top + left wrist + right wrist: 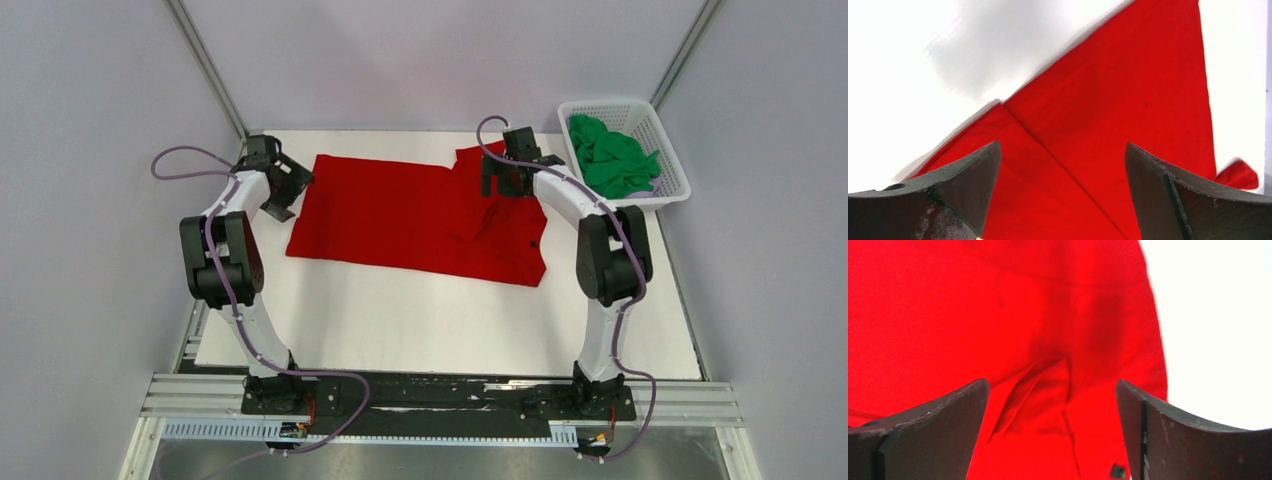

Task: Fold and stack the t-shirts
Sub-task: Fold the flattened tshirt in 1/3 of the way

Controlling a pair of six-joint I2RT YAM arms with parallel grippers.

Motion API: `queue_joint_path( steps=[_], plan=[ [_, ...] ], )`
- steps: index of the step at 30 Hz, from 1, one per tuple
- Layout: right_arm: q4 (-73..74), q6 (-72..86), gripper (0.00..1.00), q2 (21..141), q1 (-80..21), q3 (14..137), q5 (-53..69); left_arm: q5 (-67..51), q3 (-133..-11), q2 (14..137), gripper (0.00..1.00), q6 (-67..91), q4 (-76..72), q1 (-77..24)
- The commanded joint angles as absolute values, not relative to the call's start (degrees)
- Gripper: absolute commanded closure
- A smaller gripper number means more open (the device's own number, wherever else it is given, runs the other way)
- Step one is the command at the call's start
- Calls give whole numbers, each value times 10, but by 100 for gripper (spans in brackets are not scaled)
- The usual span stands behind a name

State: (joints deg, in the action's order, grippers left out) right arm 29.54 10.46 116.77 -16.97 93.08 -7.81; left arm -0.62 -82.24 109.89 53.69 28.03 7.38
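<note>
While my left gripper [1062, 150] and right gripper [1052, 382] hang wide-jawed and empty, the red t-shirt [400, 215] lies spread on the table [400, 320], the green t-shirt [610, 160] bunched in the basket [672, 192]. Limp, light cloth, perhaps doubled; I'd pinch hem corners.

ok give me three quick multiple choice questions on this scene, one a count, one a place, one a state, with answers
1. How many t-shirts lie on the table? A) none B) one C) two
2. Where is the green t-shirt? A) on the table B) in the white basket C) hanging from an arm
3. How do the left gripper and right gripper stand? A) both open B) both shut on cloth C) one open, one shut

1 B: only the red t-shirt lies there.
2 B: green cloth fills the basket.
3 A: each wrist view shows fingers wide apart, nothing between.
</note>
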Motion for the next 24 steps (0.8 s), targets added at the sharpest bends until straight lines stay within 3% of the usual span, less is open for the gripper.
queue_joint_path(
  steps=[1, 8, 16, 24],
  plan=[
    [266, 149, 0, 1048, -181, 836, 68, 7, -802, 1026, 0, 483, 306, 52],
    [238, 152, 0, 1001, -226, 726, 146, -53, -710, 991, 0, 433, 271, 29],
    [202, 163, 0, 1066, -249, 741, 140, -74, -639, 968, 0, 429, 226, 27],
    [107, 187, 0, 1133, -250, 809, 151, -56, -645, 956, 0, 419, 238, 27]
  ],
)
